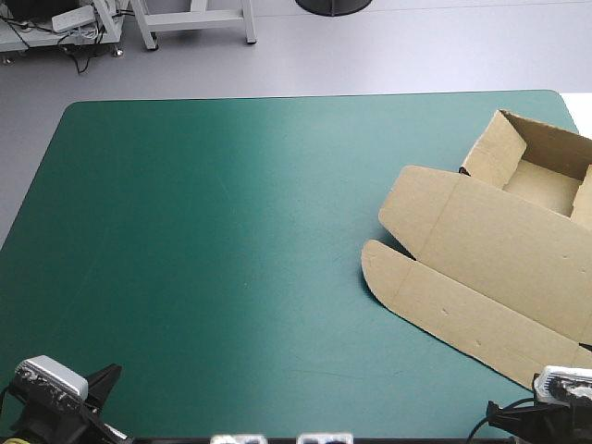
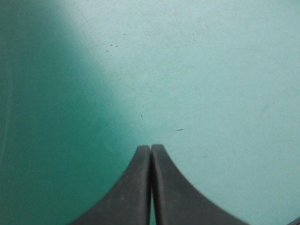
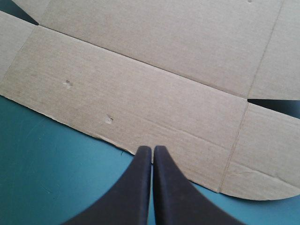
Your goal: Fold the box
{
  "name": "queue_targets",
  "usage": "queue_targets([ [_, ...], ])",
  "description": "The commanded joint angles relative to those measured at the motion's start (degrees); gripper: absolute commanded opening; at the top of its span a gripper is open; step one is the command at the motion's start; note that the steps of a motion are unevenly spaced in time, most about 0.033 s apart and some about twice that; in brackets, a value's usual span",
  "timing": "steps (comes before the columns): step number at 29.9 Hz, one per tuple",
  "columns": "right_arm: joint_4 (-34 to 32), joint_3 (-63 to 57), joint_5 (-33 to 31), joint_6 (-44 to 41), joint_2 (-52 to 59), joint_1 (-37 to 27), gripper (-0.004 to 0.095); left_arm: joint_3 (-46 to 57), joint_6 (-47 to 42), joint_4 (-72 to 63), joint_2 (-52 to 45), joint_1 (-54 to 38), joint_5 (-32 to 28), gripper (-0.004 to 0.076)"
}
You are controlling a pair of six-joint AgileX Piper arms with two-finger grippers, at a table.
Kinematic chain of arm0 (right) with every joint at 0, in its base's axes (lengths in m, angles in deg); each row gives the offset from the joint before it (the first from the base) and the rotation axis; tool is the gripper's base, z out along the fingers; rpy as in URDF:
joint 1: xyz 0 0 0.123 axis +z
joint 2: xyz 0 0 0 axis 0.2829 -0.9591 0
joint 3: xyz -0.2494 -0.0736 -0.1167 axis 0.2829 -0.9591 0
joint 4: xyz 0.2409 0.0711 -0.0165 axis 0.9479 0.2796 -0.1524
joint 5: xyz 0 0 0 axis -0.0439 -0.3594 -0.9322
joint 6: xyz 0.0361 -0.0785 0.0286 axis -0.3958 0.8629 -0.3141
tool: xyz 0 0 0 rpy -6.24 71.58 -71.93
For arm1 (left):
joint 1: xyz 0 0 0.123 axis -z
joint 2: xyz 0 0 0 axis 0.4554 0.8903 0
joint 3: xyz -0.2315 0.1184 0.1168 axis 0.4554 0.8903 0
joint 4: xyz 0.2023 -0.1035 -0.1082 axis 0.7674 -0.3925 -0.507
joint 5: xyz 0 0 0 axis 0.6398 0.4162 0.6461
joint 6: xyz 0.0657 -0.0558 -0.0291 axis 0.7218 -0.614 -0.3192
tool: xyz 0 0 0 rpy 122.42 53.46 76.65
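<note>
The brown box (image 1: pixel 490 250) lies at the table's right side as an open tray with raised walls at the far right and its lid spread flat toward the near edge. In the right wrist view the flat lid (image 3: pixel 154 79) fills the space ahead of my right gripper (image 3: pixel 152 150), whose black fingers meet in one arch just at the lid's near edge, holding nothing. My left gripper (image 2: pixel 151 149) is shut too, over bare teal-green cover. In the high view both arms sit at the near corners, fingers visible.
The teal-green cover (image 1: pixel 203 240) stretches bare across the left and middle of the table. The box reaches past the table's right edge (image 1: pixel 581 139). The far edge lies beyond the tray.
</note>
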Motion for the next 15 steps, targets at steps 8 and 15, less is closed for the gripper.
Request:
queue_targets([
  [8,1.78,1.23,3.92,0.04,-0.94,0.09,0.0000,-1.18,-0.37,-0.10,0.79,0.20,-3.25,-0.0010],
  [15,1.78,1.23,4.26,0.04,-0.70,0.36,0.0000,-1.18,-0.37,-0.10,0.79,0.20,-3.25,-0.0010],
])
